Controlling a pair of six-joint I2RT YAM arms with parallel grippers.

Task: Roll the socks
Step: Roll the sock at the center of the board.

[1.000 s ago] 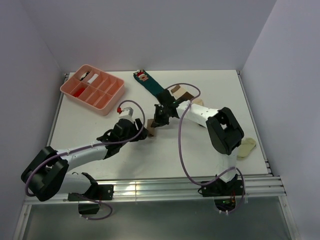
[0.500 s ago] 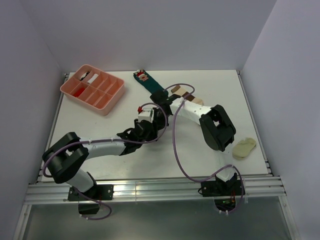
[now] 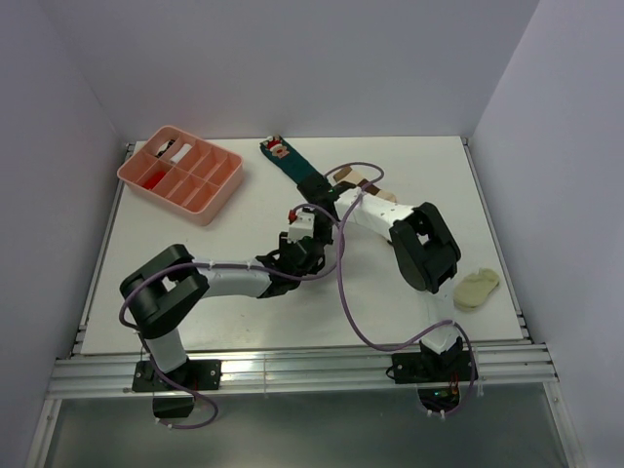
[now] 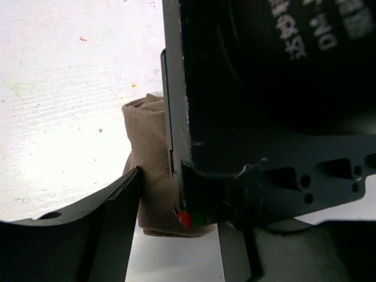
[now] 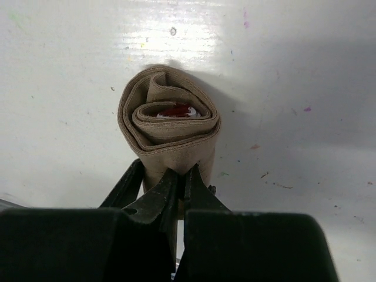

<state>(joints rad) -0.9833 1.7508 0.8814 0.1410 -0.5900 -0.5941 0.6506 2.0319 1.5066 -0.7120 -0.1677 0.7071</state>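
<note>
The tan sock is lying near the middle of the table as a tight spiral. A speck of red is showing at its core, though what it is cannot be told. The right gripper is pinching the roll's near end, its fingers pressed almost together on the fabric. The left gripper is crowding in at 7 o'clock of the right one. One of its fingers is lying against the roll's side, but the other is hidden, so I cannot tell whether it is clamping.

The striped sock is waiting at 1 o'clock of the grippers, partly under the right arm, and the teal sock is lying at 12 o'clock.

The roll is probably being finished. To do this well, the pinch should be kept firm so the layers are not springing loose. The left finger should be bracing the side without squashing the spiral. With both grippers this close, any release wants to be slow, one side at a time.
</note>
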